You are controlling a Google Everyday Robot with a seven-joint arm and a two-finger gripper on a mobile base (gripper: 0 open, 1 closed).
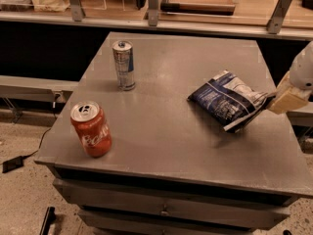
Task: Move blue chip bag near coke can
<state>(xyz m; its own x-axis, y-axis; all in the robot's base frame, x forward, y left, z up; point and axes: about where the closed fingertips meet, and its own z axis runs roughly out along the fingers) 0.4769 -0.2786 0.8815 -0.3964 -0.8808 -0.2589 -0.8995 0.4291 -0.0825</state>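
Note:
The blue chip bag (227,99) lies on the right half of the grey table (166,131), with its right end raised a little and a shadow under it. My gripper (279,101) comes in from the right edge of the camera view and is shut on the bag's right end. Its tan fingers (288,99) show beside the bag. The red coke can (91,129) stands upright near the table's front left corner, far from the bag.
A slim silver-and-blue can (124,65) stands upright at the back left of the table. A railing with posts (151,4) runs behind the table. A black cable (19,158) lies on the floor at the left.

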